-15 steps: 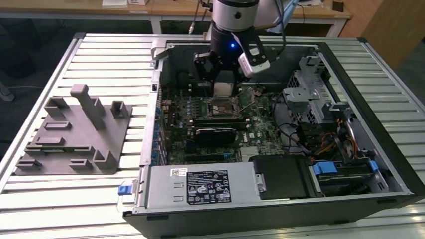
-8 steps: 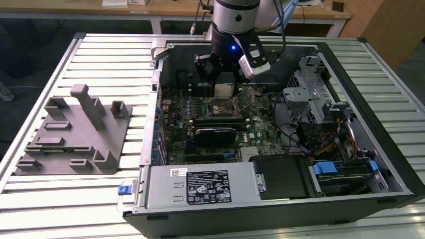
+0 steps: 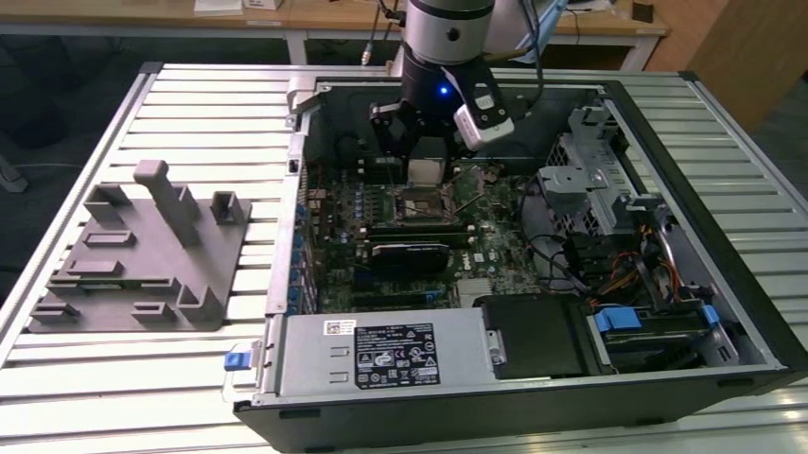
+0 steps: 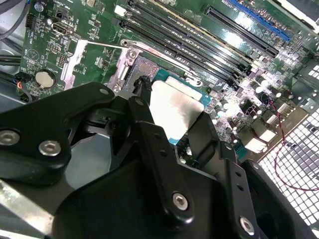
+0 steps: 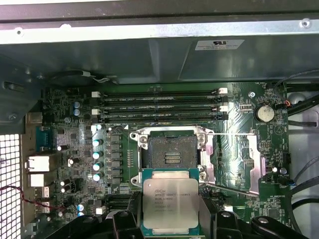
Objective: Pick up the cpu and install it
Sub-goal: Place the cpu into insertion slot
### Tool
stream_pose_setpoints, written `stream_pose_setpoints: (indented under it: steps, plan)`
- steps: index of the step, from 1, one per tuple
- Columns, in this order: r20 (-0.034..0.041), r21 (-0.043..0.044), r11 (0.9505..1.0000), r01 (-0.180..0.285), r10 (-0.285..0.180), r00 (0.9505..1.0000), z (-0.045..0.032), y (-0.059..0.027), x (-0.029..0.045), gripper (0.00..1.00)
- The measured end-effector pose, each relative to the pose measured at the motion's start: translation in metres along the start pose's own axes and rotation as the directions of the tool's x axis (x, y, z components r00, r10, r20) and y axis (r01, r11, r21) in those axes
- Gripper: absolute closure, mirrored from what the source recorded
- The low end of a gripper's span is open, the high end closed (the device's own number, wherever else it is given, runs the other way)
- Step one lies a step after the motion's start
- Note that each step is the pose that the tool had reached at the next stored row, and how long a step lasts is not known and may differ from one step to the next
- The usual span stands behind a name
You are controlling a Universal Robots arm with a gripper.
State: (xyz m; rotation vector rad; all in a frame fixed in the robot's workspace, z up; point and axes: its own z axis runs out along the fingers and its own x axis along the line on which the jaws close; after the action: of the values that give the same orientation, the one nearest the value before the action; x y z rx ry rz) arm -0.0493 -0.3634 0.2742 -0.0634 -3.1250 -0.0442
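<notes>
Inside the computer case (image 3: 505,421), near the bare socket (image 5: 169,151), the gripper (image 5: 170,215) is clenched on the cpu (image 5: 170,201), held clear of the motherboard (image 5: 75,149).

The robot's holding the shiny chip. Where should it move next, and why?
Probably ease the cpu across until it is squarely over the open socket: the gripper holds it, and in the first wrist view it covers just the socket's edge.

Clamped flat between the dark fingers of the end effector (image 5: 170,224): the cpu (image 5: 170,201), silvery top showing, just beside the open black-framed socket (image 5: 170,152). On the socket's other side, long memory slots (image 5: 159,104) lying parallel across the green motherboard (image 5: 75,144).
</notes>
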Motion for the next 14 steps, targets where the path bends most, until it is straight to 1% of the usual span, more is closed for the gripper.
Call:
stream_pose_setpoints:
  steps: [8, 9, 11, 14]
  plan:
    - [0.0, 0.0, 1.0, -0.002, 0.002, 1.0, 0.0001, 0.0, 0.0, 0.46]
    - [0.0003, -0.0002, 0.9999, -0.011, 0.011, 0.9999, 0.0001, 0.0, 0.0, 0.46]
    - [0.0013, -0.0009, 0.999, -0.045, 0.045, 0.999, 0.0003, 0.0, 0.0, 0.46]
    - [0.0027, -0.0018, 0.9951, -0.099, 0.099, 0.9951, 0.0005, 0.0, 0.0, 0.46]
